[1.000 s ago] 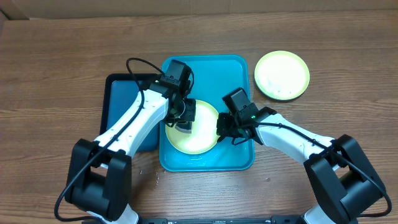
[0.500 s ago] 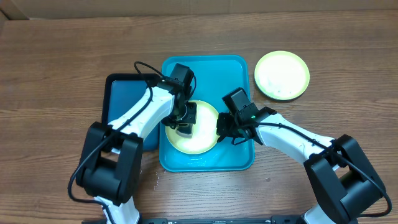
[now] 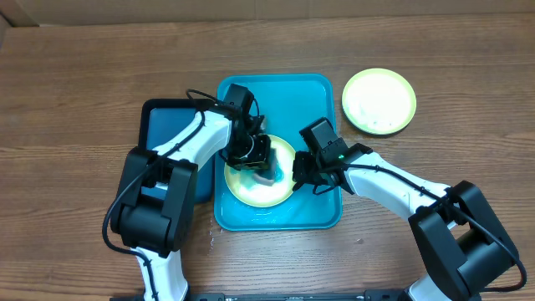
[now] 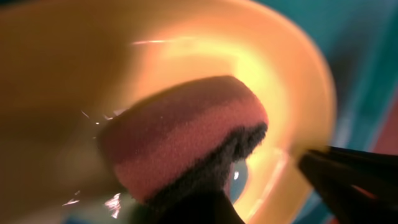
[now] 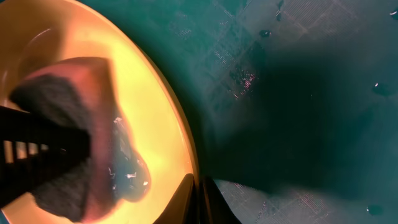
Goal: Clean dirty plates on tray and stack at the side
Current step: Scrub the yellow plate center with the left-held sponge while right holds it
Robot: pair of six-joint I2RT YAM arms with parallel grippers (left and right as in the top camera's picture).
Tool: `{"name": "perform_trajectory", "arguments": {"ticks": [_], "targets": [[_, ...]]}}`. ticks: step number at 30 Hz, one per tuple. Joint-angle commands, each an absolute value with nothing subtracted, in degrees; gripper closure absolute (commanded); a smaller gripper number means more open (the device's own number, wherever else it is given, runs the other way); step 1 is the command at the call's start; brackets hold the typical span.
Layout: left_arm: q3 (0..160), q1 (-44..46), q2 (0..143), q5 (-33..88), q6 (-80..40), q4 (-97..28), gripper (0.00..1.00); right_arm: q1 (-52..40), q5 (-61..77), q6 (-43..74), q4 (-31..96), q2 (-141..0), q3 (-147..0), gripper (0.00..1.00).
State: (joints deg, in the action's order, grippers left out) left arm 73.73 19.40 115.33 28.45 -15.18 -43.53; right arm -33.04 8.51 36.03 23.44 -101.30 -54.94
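On the tabletop [image 3: 75, 92], the turquoise tray [image 3: 311, 94] carries one plate [image 3: 251, 194] near its middle, with a second plate [image 3: 379, 101] well apart at the right. If the right pincer [image 3: 298, 172], clamped shut on the tray plate's rim, slips on the wet plastic, that plate could skid or tip under the scrubbing. The left pincer [image 3: 257, 159], closed on a sponge [image 4: 180, 134] pressed to the plate, may smear the blue smudge [image 5: 127, 171] rather than lift it; no brand, label or writing is legible.

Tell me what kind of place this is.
Probably a robot test bench set up for dishwashing practice, not a real kitchen: two robot arms at a wooden table with no sink in view, a turquoise tray holding a plate with a sponge pressed on it, and a second plate set aside.
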Motion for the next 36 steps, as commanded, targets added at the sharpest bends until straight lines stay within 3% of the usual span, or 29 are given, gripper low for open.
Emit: {"name": "perform_trajectory", "arguments": {"ticks": [1, 6, 16, 24, 29, 36], "targets": [[73.2, 18.3, 116.1, 42.6, -11.7, -42.6, 0.96, -33.4, 9.1, 36.0, 22.8, -101.8, -54.7, 0.96], [73.7, 15.7, 110.1, 40.5, -10.9, -43.6, 0.96, -33.4, 9.1, 36.1, 22.8, -101.8, -54.7, 0.96], [73.4, 17.3, 107.2, 13.1, -10.9, -49.3, 0.96, -33.4, 9.1, 36.1, 22.7, -101.8, -54.7, 0.96], [71.7, 17.7, 110.8, 8.3, -15.6, -48.9, 0.96, -33.4, 9.1, 36.1, 22.7, -101.8, -54.7, 0.96], [71.3, 17.8, 115.9, 12.8, -16.8, -47.3, 0.96, -33.4, 9.1, 36.1, 22.8, -101.8, -54.7, 0.96], [71.3, 18.0, 121.4, 36.2, -9.1, -45.9, 0.96, -33.4, 9.1, 36.1, 22.8, -101.8, -54.7, 0.96]]}}
